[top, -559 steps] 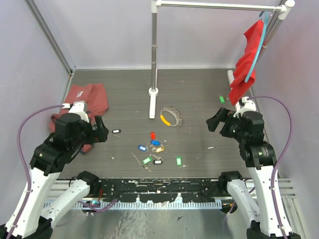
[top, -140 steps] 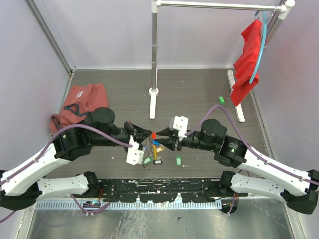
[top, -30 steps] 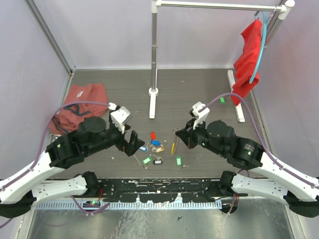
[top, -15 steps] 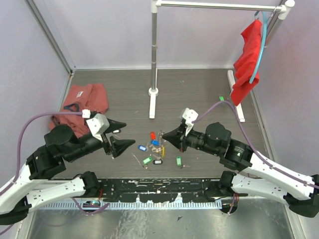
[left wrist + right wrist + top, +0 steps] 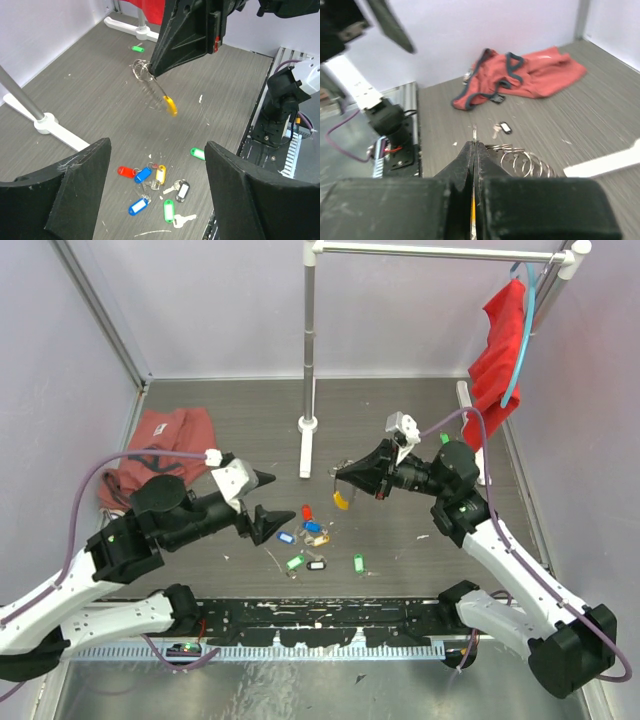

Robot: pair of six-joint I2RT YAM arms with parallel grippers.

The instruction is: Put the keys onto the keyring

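Since the right hand (image 5: 342, 477), clamped shut on the keyring (image 5: 341, 497), holds it dangling above the table (image 5: 400, 420) just beyond the scattered keys (image 5: 308, 530), the left hand (image 5: 270, 496), open and empty, should take hold of the keyring.

Pale lilac walls (image 5: 220, 310) enclose a dark grey wood-grain table surface (image 5: 400, 410), evenly lit. A slanted aluminium frame post (image 5: 100, 312) runs up the left corner. A silver metal clothes rail (image 5: 309, 340) stands at the back on white feet. A red cloth (image 5: 495, 370) hangs from its right end, and a crumpled red garment (image 5: 165, 440) lies by the left wall.
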